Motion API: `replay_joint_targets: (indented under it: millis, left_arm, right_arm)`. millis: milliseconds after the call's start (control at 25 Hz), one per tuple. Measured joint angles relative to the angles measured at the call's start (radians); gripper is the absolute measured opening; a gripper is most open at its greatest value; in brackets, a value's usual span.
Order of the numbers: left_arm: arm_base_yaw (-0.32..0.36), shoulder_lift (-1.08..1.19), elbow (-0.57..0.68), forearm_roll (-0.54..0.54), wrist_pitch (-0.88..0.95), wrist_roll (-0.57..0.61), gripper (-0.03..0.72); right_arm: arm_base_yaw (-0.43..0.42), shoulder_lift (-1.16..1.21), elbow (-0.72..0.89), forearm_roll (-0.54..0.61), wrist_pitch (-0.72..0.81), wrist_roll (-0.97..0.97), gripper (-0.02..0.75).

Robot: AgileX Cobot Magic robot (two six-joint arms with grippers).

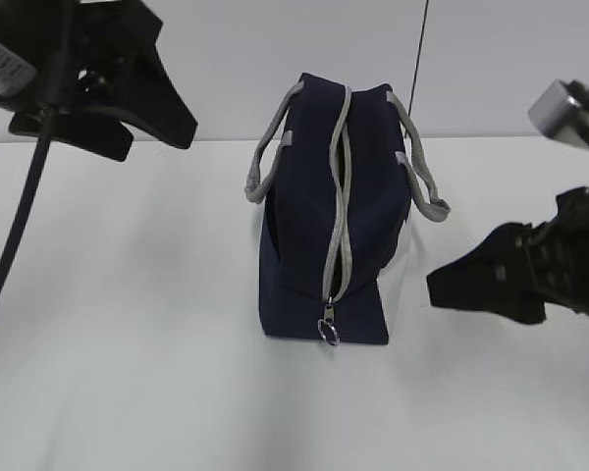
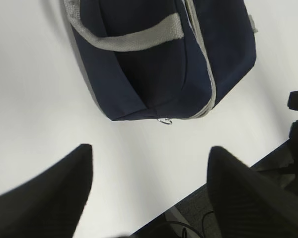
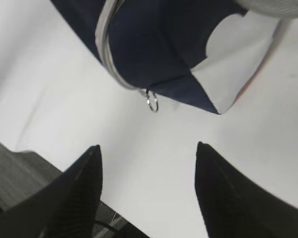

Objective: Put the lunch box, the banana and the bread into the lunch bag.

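Boxy navy-blue fabric lunch bag (image 1: 329, 221) with grey zipper stands upright mid white table (image 1: 128, 373). Left gripper (image 2: 149, 193) and right gripper (image 3: 146, 191) flank it, fingers spread, empty.

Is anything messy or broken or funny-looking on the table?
Nothing looks broken or spilled. The lunch bag stands upright on the table, its zipper's ring pull down at the near end. Both grippers, left and right, are open and empty. No lunch box, banana or bread shows.
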Motion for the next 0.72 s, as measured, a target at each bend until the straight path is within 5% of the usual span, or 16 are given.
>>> replay_joint_targets:
  millis: [440, 720]
  left_arm:
    - [-0.001, -0.164, 0.231, -0.005, -0.085, 0.086, 0.482]
    - [-0.001, -0.181, 0.264, -0.014, -0.103, 0.103, 0.475]
  right_arm:
    - [0.000, -0.004, 0.267, 0.651, 0.029, -0.978, 0.454]
    - [0.000, 0.004, 0.338, 0.894, 0.032, -1.237, 0.454]
